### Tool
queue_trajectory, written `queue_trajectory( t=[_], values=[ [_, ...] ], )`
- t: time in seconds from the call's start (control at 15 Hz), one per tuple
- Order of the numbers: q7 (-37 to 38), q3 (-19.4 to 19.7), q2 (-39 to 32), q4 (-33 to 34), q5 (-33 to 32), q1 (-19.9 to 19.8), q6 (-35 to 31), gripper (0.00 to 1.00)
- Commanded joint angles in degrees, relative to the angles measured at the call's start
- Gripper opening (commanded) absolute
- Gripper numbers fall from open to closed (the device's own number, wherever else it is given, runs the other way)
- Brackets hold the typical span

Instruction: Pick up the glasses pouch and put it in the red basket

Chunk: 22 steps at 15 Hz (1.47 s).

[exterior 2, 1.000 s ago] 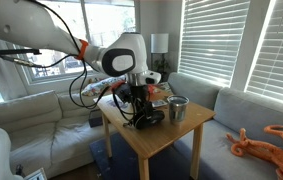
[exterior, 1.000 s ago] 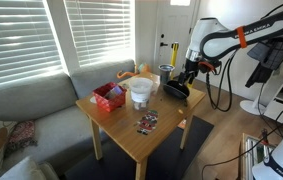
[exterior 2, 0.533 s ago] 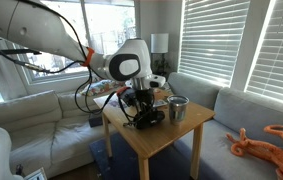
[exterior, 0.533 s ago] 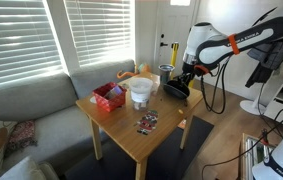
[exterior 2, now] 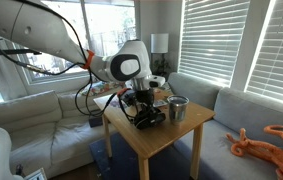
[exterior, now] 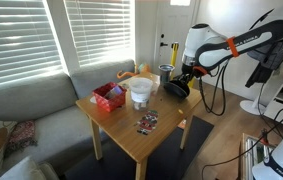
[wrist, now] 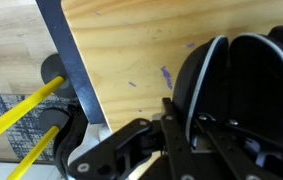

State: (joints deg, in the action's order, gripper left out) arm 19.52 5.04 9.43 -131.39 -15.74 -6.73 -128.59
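Note:
The glasses pouch (exterior: 177, 89) is black, oval and soft, and lies near the table's edge on the arm's side. It also shows in an exterior view (exterior 2: 150, 117). My gripper (exterior: 182, 79) stands right over it, reaching down onto it (exterior 2: 141, 106). In the wrist view the pouch (wrist: 243, 75) fills the right side, and my gripper (wrist: 189, 128) is shut on the pouch's near rim, one finger (wrist: 171, 118) outside it. The red basket (exterior: 108, 96) sits at the opposite end of the table, with small things in it.
A white tub (exterior: 139, 92) stands between basket and pouch. A small colourful packet (exterior: 146, 123) lies on the wooden table (exterior: 166, 125) near its front edge. A metal cup (exterior 2: 177, 108) stands beside the pouch. A grey sofa (exterior: 26, 105) borders the table.
The jaws have closed on the pouch's rim. The arm has barely shifted and the pouch lies where it was.

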Motion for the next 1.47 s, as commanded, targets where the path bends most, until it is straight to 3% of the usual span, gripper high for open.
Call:
queue_trajectory(
  t=[0.0,0.6,0.73,0.87,0.93,1.27,1.33,1.4],
  values=[
    [1.07,-0.97,-0.22,0.71,-0.65,-0.47,1.52,0.04],
    [-0.63,-1.86,12.42,-2.72,-3.22,-1.31,5.82,0.04],
    [-2.25,-1.88,16.92,-3.24,-4.25,-1.65,6.56,0.04],
    [-7.9,-0.3,21.44,-4.04,-0.43,-0.47,5.98,0.02],
    [-4.31,-1.7,15.43,-1.09,-1.67,-1.6,5.79,0.11],
    [-7.24,-1.44,20.79,-3.44,-0.98,-1.71,5.91,0.11],
    [-7.24,-1.44,20.72,-3.55,-0.98,-1.71,5.91,0.03],
    [-5.54,-2.42,20.03,-2.96,-0.19,-0.75,2.55,0.03]
  ],
)
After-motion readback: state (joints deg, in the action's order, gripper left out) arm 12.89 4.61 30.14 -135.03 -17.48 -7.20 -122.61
